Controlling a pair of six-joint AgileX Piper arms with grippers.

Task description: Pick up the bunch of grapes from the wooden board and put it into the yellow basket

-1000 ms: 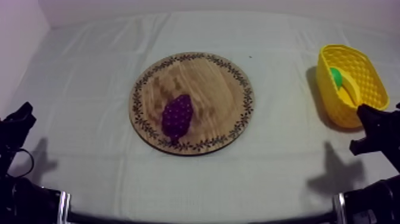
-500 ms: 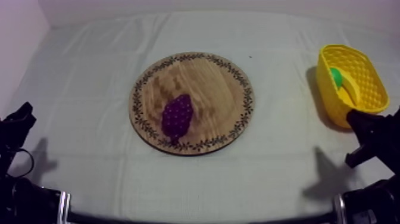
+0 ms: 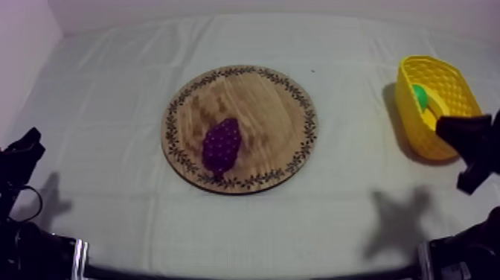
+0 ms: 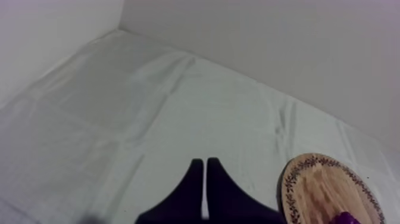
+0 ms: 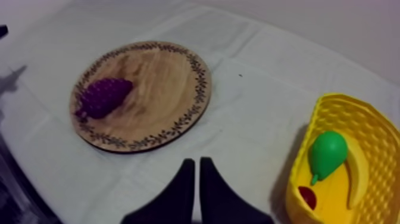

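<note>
Grapes: the purple bunch of grapes [image 3: 222,146] lay on the left half of the round wooden board [image 3: 257,104], close to its patterned rim.
Basket: the yellow basket [image 3: 408,123] stood at the right of your tabletop [image 3: 111,89], well apart from the board. It held a green pear [image 5: 327,152], a yellow banana [image 5: 358,173] and a small red fruit [image 5: 306,196].
Left tool: your left tool [image 4: 204,161] was pressed together on nothing, over bare cloth beside the board.
Right tool: your right tool [image 5: 197,159] was pressed together on nothing, near the basket.

Bunch of grapes [image 3: 222,146] lay on wooden board [image 3: 253,97], toward its 7 o'clock rim. Yellow basket [image 3: 414,128] stood at 3 o'clock on table [image 3: 111,89], well apart from board, pear [image 3: 421,95] and banana [image 3: 437,113] inside. Right arm [image 3: 470,138] hung by basket's 5 o'clock corner.
</note>
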